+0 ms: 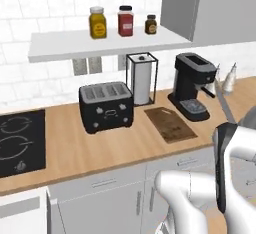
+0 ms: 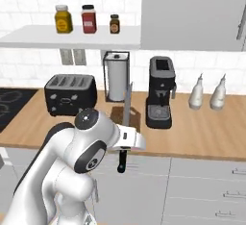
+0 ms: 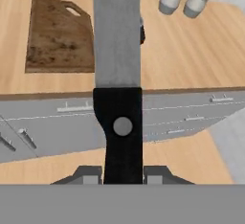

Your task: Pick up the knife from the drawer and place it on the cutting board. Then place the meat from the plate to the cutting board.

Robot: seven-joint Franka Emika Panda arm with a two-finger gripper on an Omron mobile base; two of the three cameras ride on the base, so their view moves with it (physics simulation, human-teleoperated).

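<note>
Dark brown wood marks my target: the cutting board (image 3: pixel 60 36) lies on the counter beside the coffee machine (image 2: pixel 159 92). My gripper (image 3: pixel 122 174) is clamped on the black handle of the knife (image 3: pixel 117 41), held out in front of the board, blade towards it. I judge the carry underway; next I must bring the knife over the board, lower it flat and let go.

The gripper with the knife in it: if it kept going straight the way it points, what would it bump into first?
Probably the wooden counter. The gripper, shut on the knife, points across the grey drawer fronts toward the countertop right of the cutting board; depth is unclear.
</note>
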